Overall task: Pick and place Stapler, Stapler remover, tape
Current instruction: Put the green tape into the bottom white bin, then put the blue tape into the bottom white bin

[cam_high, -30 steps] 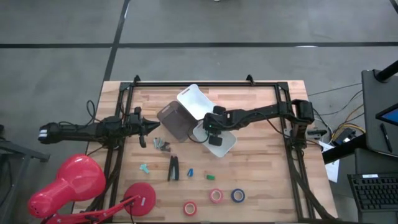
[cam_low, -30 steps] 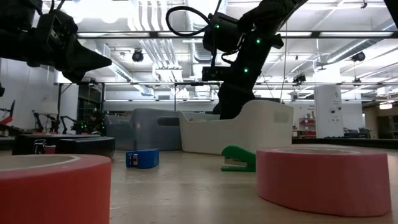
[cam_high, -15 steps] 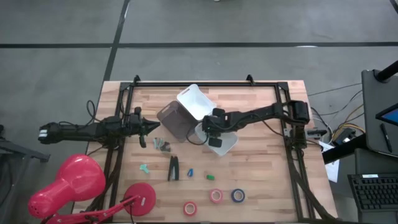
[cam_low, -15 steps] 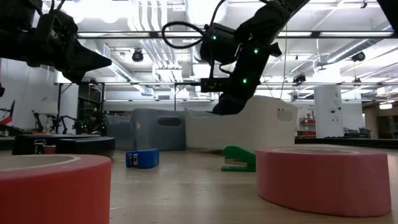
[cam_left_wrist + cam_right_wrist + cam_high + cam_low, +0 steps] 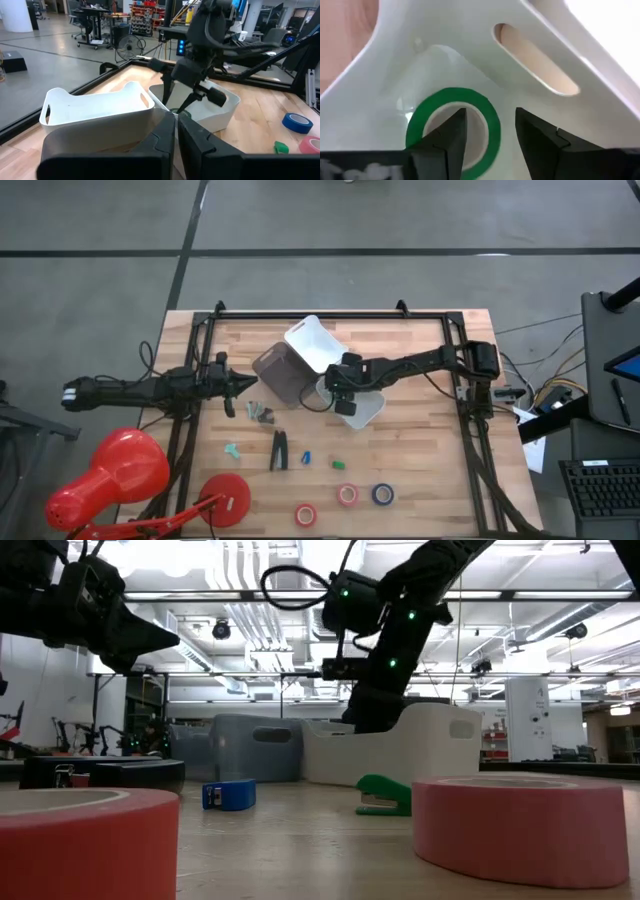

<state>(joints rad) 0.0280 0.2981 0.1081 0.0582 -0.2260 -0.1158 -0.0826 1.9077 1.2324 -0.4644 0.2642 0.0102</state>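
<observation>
Two dark fingers of my right gripper (image 5: 487, 137) stand spread above the green tape (image 5: 452, 127), which lies free on the floor of the white bin (image 5: 368, 412); I judge it released. At nine o'clock my left gripper (image 5: 232, 388) waits, jaws pinched and empty. Near six o'clock on the tabletop (image 5: 420, 460), the stapler (image 5: 279, 450) and other rolls wait.

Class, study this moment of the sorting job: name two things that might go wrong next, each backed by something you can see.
1. The right end effector stands open low inside the white bin, with one finger over the green tape roll; lifting carelessly might snag the roll.
2. The bin's wall is close, so a sideways exit may knock the bin.
</observation>
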